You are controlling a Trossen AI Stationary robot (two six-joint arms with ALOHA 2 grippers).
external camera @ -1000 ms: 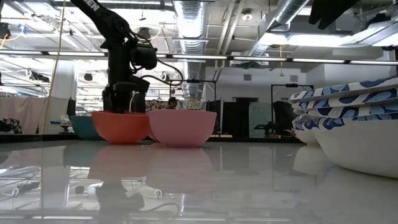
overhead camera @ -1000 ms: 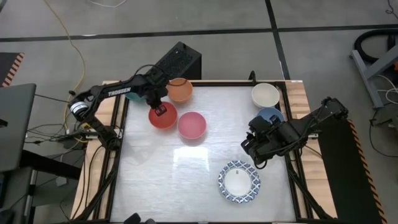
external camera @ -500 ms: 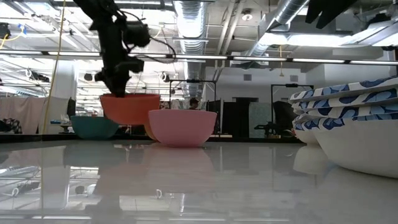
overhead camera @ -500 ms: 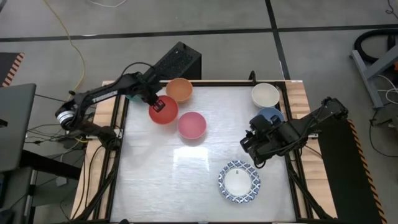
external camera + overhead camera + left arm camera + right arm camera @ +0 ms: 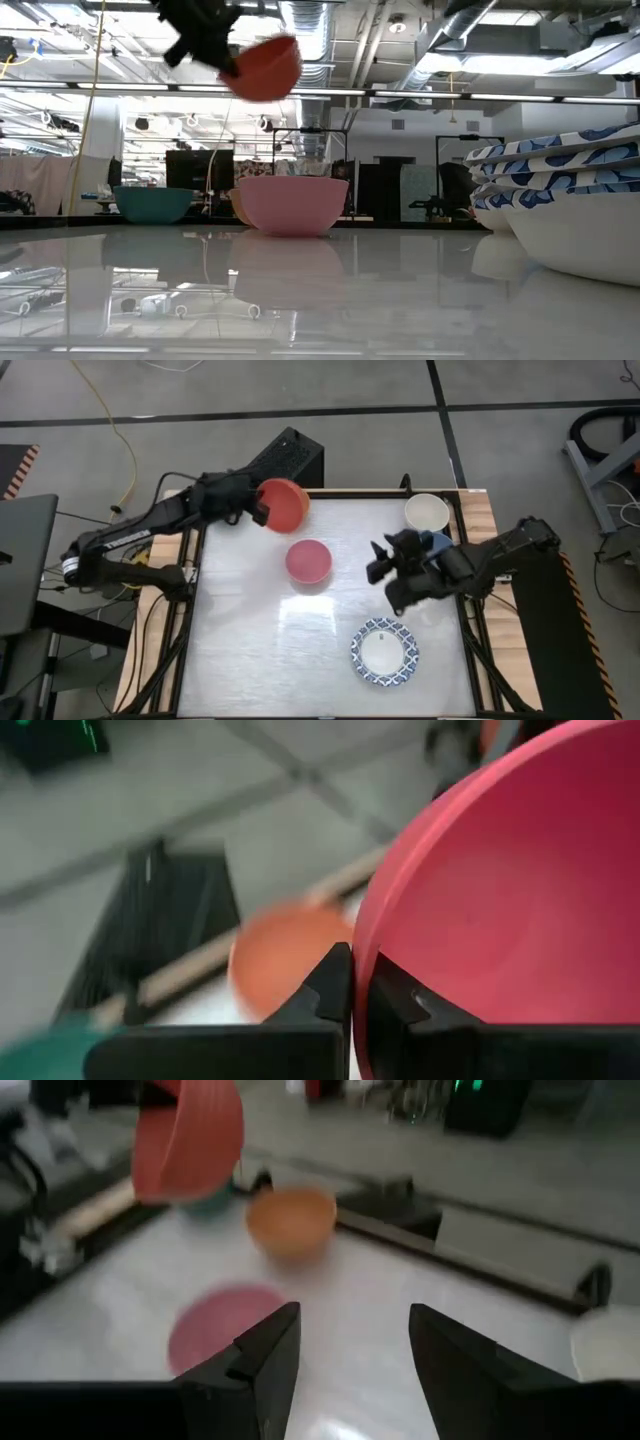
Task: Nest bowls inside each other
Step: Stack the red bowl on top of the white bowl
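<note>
Item: red bowl (image 5: 281, 506), tilted on edge, hanging in the air clamped by its rim in the left hand (image 5: 352, 982). Orange bowl (image 5: 296, 500) sitting directly beneath it. Right hand (image 5: 348, 1342) moving farther off, fingers apart, holding nothing.

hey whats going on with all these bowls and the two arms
The left gripper has its jaws shut on the rim of a red bowl and holds it tilted, high above the table, over the orange bowl. The right gripper is moving over the table with its jaws open and empty, near the blue bowl. A pink bowl, a teal bowl, a cream bowl and a stack of patterned bowls sit on the table.
</note>
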